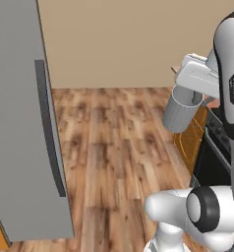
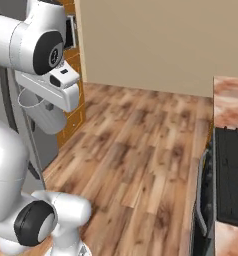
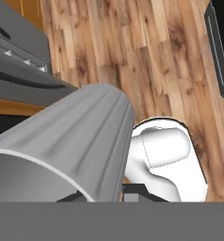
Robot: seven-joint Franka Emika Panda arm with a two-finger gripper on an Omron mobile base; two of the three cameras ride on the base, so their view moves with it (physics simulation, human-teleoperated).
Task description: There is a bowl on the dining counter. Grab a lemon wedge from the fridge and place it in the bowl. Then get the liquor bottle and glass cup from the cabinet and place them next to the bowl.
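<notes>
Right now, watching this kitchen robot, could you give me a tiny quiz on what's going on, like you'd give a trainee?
1. True or false: the gripper is carrying the glass cup above the wooden floor.
2. What tall grey thing stands at the left of the left base view? A) a stove B) the fridge C) a sink
3. Fill in: in the left base view the cup hangs ____, neither upright nor flat.

Key
1. True: the cup hangs from the gripper, clear of the floor.
2. B: its long dark handle runs down the door.
3. Tilted.
</notes>
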